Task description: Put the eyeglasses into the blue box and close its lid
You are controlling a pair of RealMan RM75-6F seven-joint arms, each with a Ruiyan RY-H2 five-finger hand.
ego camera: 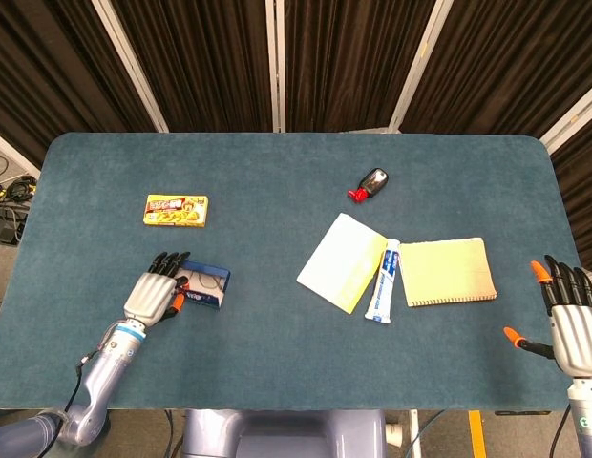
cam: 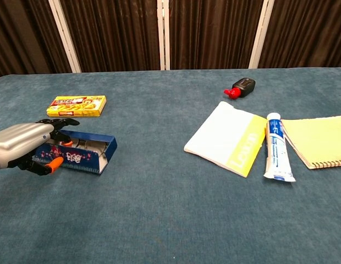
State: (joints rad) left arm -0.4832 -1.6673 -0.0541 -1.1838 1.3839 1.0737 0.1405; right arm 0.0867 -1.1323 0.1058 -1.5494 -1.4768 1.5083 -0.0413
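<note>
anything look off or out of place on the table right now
Nothing looks spilled or damaged. The one unsettled thing is the blue eyeglass box by the left hand: its patterned lid is tipped partway over, not flat shut. The white toothpaste tube lies between the yellow-edged booklet and the yellow spiral notepad.

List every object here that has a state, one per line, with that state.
blue box: lid partly lowered, not fully shut
eyeglasses: inside the box, mostly hidden
left hand: holds the box lid
right hand: fingers apart, holds nothing
toothpaste tube: capped, lying flat
red-capped bottle: capped, on its side
</note>
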